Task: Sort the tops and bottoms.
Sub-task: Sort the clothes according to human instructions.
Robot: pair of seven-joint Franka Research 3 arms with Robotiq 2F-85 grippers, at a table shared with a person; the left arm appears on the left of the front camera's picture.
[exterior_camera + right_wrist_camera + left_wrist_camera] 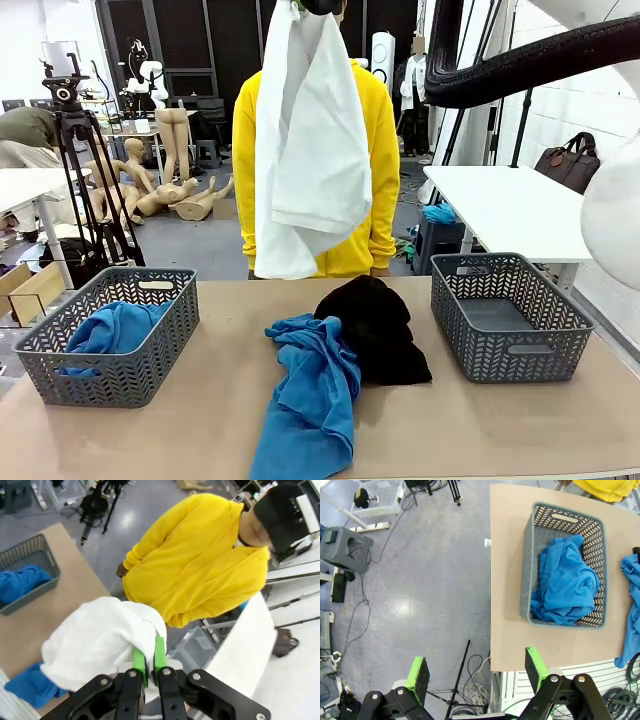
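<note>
Table [220,400], R tool [149,653] grips white shirt [310,150], L tool [475,657] spread

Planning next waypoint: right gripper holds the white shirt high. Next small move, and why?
Probably carry the white shirt left, over the left basket. The right gripper is shut on it, hanging high above mid-table, and that basket already holds a blue top, so tops seem to go there.
</note>
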